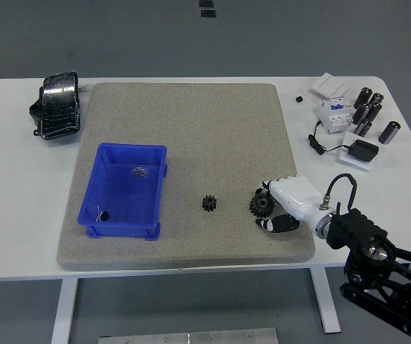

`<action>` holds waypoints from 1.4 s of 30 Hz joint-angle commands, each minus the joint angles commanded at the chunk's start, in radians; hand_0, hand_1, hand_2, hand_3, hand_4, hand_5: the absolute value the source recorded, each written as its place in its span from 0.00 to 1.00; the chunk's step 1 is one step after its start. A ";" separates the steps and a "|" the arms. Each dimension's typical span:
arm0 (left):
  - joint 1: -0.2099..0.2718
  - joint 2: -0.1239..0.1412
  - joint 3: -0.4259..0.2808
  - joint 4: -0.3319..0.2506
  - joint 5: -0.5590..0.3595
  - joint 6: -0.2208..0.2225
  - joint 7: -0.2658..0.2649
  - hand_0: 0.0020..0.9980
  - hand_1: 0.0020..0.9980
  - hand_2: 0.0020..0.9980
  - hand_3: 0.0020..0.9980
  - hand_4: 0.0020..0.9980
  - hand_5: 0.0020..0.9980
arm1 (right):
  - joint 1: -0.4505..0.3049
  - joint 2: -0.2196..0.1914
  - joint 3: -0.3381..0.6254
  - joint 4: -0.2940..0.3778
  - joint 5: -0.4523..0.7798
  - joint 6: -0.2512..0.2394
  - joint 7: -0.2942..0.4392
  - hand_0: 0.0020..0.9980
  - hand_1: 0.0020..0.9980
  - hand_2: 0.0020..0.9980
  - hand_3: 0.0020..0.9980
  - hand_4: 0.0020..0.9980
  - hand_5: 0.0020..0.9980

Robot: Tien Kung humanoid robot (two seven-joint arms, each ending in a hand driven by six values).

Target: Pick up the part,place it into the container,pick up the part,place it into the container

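Grey floor behind, white table with a square beige-grey felt-like mat covering most of its middle; everything below placed relative to that mat. On the mat's left part sat one blue plastic bin, rectangular, open-topped, with a small pale metallic piece near its far right corner and a tiny light bit near its front left. Two black toothed gears lay on the mat's lower right part: a small gear alone on bare felt, apart from the bin and the hand, and a larger gear just right of it. The right hand, glossy white shell with black fingertips, came in from the lower right corner on a black arm and rested at the mat's right front corner; its fingers were curved around the larger gear, touching it, thumb below, gear on the mat, so gripping or closing on it, not lifted as far as could be seen. Left arm was out of frame. Off the mat's far left corner lay one black bundled strap-like item, shiny. Off the mat's right side was clutter: six dark cylinders, one white breaker-like block, a flat white box, a black adapter with cable on a white card, and one tiny black cube. Nothing blocked the bin or the small gear.
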 joint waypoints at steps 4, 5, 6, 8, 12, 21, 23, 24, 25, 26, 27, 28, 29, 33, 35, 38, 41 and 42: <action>0.000 0.000 -0.001 0.000 0.000 0.001 -0.001 0.69 0.69 0.69 0.76 0.77 0.20 | 0.001 0.000 -0.003 -0.001 0.007 -0.009 0.004 0.36 0.43 0.49 0.66 0.59 0.24; 0.000 0.000 -0.001 0.000 0.000 0.001 -0.001 0.69 0.69 0.69 0.76 0.77 0.20 | 0.002 0.000 -0.004 -0.002 0.009 -0.012 0.005 0.36 0.43 0.49 0.66 0.59 0.24; 0.000 0.000 -0.001 0.000 -0.001 0.001 -0.001 0.69 0.69 0.69 0.76 0.77 0.20 | 0.002 0.001 -0.005 -0.003 0.013 -0.015 0.007 0.36 0.43 0.49 0.66 0.59 0.24; 0.000 0.000 0.000 0.001 -0.004 0.001 -0.002 0.69 0.69 0.69 0.76 0.77 0.20 | 0.003 0.002 -0.007 -0.006 0.019 -0.021 0.009 0.36 0.43 0.49 0.66 0.59 0.24; 0.000 0.001 0.008 0.001 -0.016 0.001 -0.007 0.69 0.69 0.70 0.76 0.77 0.20 | 0.004 0.006 -0.015 -0.014 0.028 -0.032 0.014 0.35 0.41 0.42 0.63 0.59 0.14; 0.002 0.001 0.010 0.003 -0.023 0.001 -0.009 0.69 0.69 0.69 0.75 0.77 0.21 | 0.027 0.014 -0.034 -0.002 0.042 -0.063 0.029 0.36 0.41 0.39 0.59 0.58 0.07; 0.003 0.001 0.007 0.003 -0.022 0.001 -0.008 0.69 0.69 0.69 0.75 0.77 0.21 | 0.049 0.020 -0.043 0.015 0.051 -0.070 0.031 0.36 0.41 0.39 0.59 0.58 0.07; 0.003 0.001 0.005 0.003 -0.019 0.001 -0.006 0.69 0.69 0.69 0.75 0.77 0.21 | 0.061 0.024 -0.048 0.025 0.056 -0.072 0.031 0.36 0.41 0.39 0.59 0.58 0.07; 0.003 0.001 -0.001 0.003 -0.013 0.001 -0.004 0.69 0.69 0.69 0.75 0.77 0.21 | 0.077 0.031 -0.055 0.037 0.064 -0.074 0.032 0.36 0.41 0.39 0.59 0.58 0.07; 0.003 0.001 -0.008 0.003 -0.006 0.001 0.000 0.69 0.69 0.69 0.75 0.77 0.21 | 0.094 0.039 -0.063 0.049 0.069 -0.077 0.032 0.36 0.41 0.39 0.59 0.58 0.07; 0.003 0.001 -0.016 0.003 0.002 0.001 0.003 0.69 0.69 0.69 0.75 0.77 0.21 | 0.110 0.049 -0.070 0.059 0.076 -0.078 0.033 0.36 0.41 0.39 0.59 0.58 0.07; 0.004 0.001 -0.025 0.003 0.012 0.000 0.008 0.69 0.69 0.69 0.75 0.77 0.21 | 0.129 0.061 -0.078 0.069 0.084 -0.080 0.033 0.36 0.41 0.39 0.59 0.58 0.07; 0.004 0.001 -0.035 0.003 0.023 0.000 0.013 0.69 0.69 0.69 0.75 0.77 0.21 | 0.147 0.075 -0.087 0.078 0.092 -0.083 0.034 0.36 0.41 0.39 0.59 0.58 0.07; 0.004 0.003 -0.078 0.000 0.074 -0.002 0.035 0.69 0.69 0.69 0.75 0.77 0.21 | 0.228 0.152 -0.130 0.092 0.134 -0.091 0.040 0.36 0.43 0.42 0.59 0.56 0.06; 0.005 0.003 -0.094 -0.001 0.092 -0.004 0.044 0.69 0.69 0.69 0.75 0.77 0.21 | 0.264 0.191 -0.147 0.087 0.153 -0.096 0.043 0.36 0.43 0.42 0.59 0.56 0.06; 0.006 0.003 -0.117 -0.003 0.117 -0.005 0.056 0.69 0.69 0.69 0.75 0.77 0.21 | 0.309 0.252 -0.175 0.070 0.166 -0.106 0.046 0.36 0.43 0.42 0.59 0.56 0.06; 0.005 0.002 -0.140 -0.006 0.151 -0.007 0.070 0.69 0.69 0.69 0.75 0.77 0.21 | 0.355 0.316 -0.219 0.051 0.142 -0.105 0.040 0.39 0.45 0.46 0.61 0.56 0.06; 0.005 0.003 -0.146 -0.007 0.161 -0.008 0.074 0.69 0.69 0.69 0.75 0.77 0.21 | 0.370 0.335 -0.235 0.045 0.133 -0.104 0.039 0.39 0.45 0.46 0.61 0.56 0.06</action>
